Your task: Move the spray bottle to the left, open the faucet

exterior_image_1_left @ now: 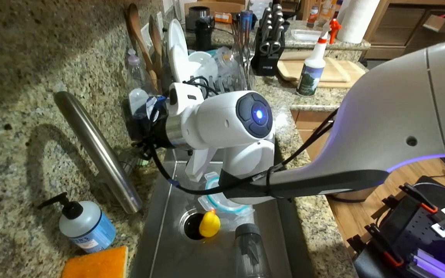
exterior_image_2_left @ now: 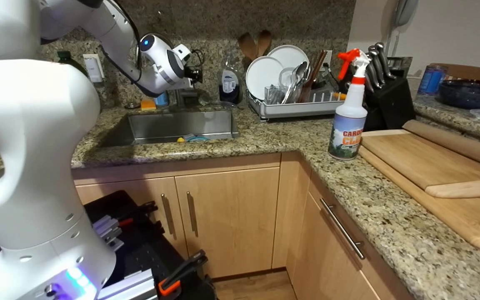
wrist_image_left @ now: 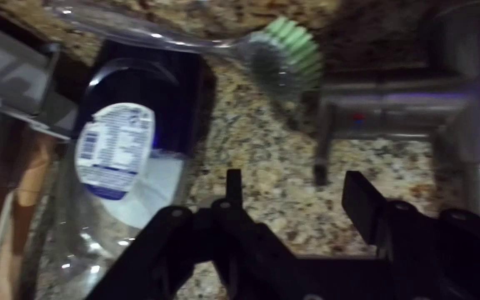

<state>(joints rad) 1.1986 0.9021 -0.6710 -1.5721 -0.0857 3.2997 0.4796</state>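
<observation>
Spray bottle upright on counter, just beside the cutting boards. Gripper near faucet, fingers spread apart, counter visible between them. Yellow toy in sink.

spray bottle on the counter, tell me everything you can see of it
The spray bottle stands upright on the granite counter, near the black knife block and beside the wooden boards; whether it touches the boards is hard to tell. It looks like whitish plastic, narrowing to a slim neck. The label shows bluish sky, dark trees and red-orange lettering, only partly legible. Above sit a red collar and a white spray head with a red-orange trigger. The gripper does not touch it.
</observation>
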